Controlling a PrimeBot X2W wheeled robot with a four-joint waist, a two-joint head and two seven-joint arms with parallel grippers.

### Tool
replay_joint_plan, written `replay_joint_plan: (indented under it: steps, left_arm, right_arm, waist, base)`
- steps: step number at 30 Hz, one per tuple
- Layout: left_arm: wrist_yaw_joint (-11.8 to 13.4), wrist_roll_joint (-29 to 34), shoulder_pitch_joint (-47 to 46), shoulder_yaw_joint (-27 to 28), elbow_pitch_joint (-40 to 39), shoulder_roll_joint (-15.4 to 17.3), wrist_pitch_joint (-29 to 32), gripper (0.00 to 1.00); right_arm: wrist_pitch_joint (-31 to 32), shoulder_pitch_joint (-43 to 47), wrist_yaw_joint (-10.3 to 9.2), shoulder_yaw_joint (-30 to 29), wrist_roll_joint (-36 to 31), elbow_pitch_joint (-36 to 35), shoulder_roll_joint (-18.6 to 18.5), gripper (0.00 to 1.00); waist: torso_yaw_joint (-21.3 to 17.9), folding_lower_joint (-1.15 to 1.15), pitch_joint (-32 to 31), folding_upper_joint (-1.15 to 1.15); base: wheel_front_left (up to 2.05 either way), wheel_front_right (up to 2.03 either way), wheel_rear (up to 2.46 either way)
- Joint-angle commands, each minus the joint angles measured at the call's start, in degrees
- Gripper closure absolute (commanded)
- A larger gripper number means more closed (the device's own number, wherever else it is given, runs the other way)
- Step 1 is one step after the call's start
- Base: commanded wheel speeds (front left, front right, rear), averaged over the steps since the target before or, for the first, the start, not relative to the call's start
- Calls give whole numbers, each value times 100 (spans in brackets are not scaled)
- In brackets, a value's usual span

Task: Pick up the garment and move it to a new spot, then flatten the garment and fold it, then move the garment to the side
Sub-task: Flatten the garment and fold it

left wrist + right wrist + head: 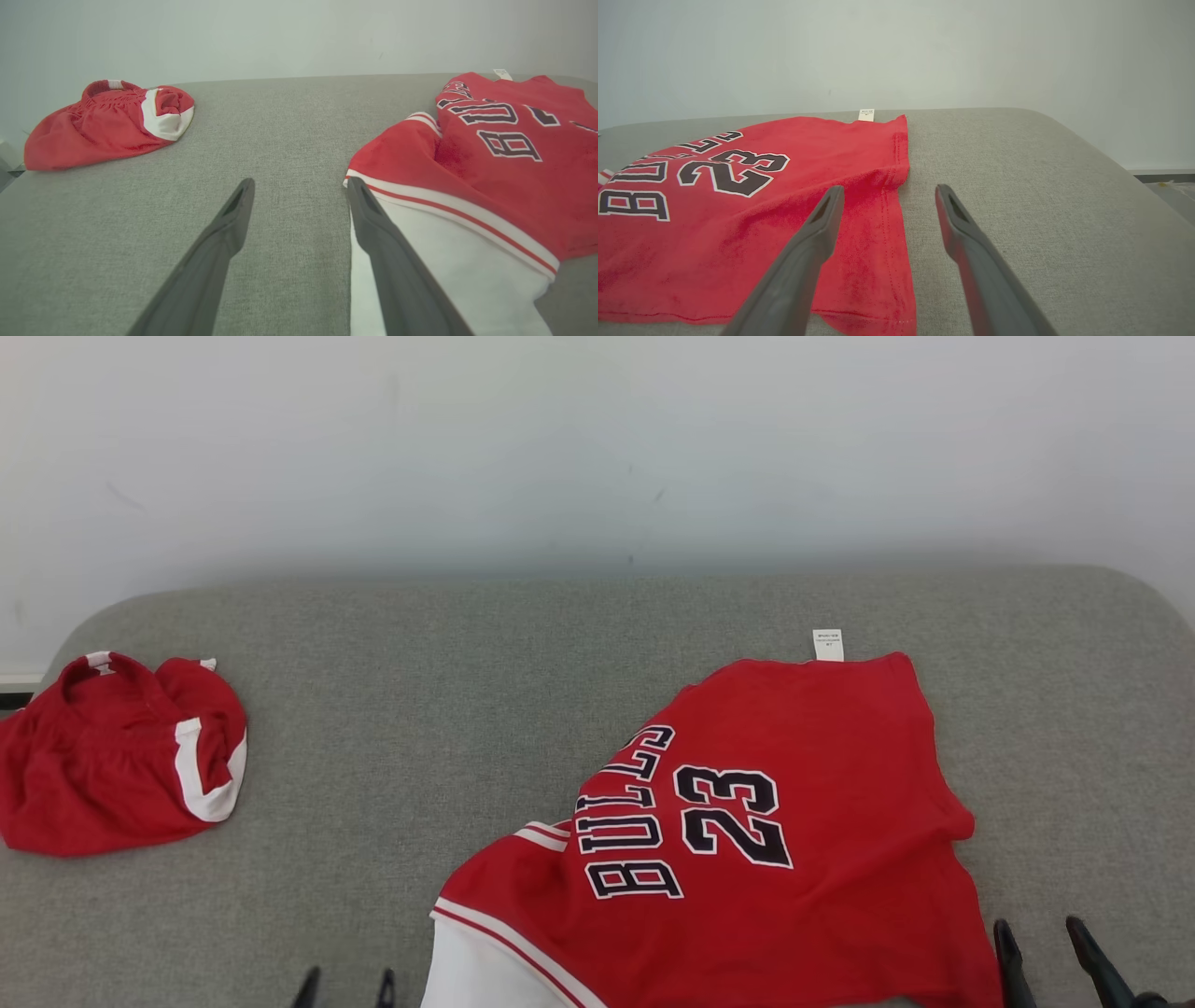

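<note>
far left of the head view, a bunched-up pair of red shorts (121, 756) with white trim is sitting on the grey padded surface (420, 691), well apart from everything else. at the bottom edge, left of centre, the left gripper (346, 985) is poking just its two dark tips into frame, fingers spread wide and holding nothing. in its wrist view one finger is showing over bare grey, and the other is overlapping the white part of the red bulls 23 jersey (766, 821). can't tell if it's touching. the jersey is lying mostly flat across the centre-right and lower part of the frame, lettering facing up and turned sideways, white panel running off the bottom edge. a small white care tag (827, 645) is sticking out past its top edge. lower right, the right gripper (1039, 933) is hovering just beside the jersey's right edge, fingers also wide apart and empty.
</note>
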Motion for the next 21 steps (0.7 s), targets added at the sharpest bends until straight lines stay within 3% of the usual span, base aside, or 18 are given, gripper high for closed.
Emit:
replay_joint_plan:
  steps: [1,10,21]
  left_arm:
    - [-19,-30,32,-52,94,19,-19,0]
    - [-131,-262,-273,-539,1278,70,-19,0]
    - [-142,-476,-620,-945,2003,214,-18,0]
  right_arm:
    - [1,-14,-13,13,17,98,-69,0]
    - [7,-192,-13,75,205,1168,-215,0]
    - [-25,-810,-13,786,463,2091,-368,0]
  waist:
    - [-9,0,8,0]
    - [-48,0,85,0]
    - [-143,0,226,0]
  base:
    - [0,0,0]
    - [0,0,0]
    - [0,0,0]
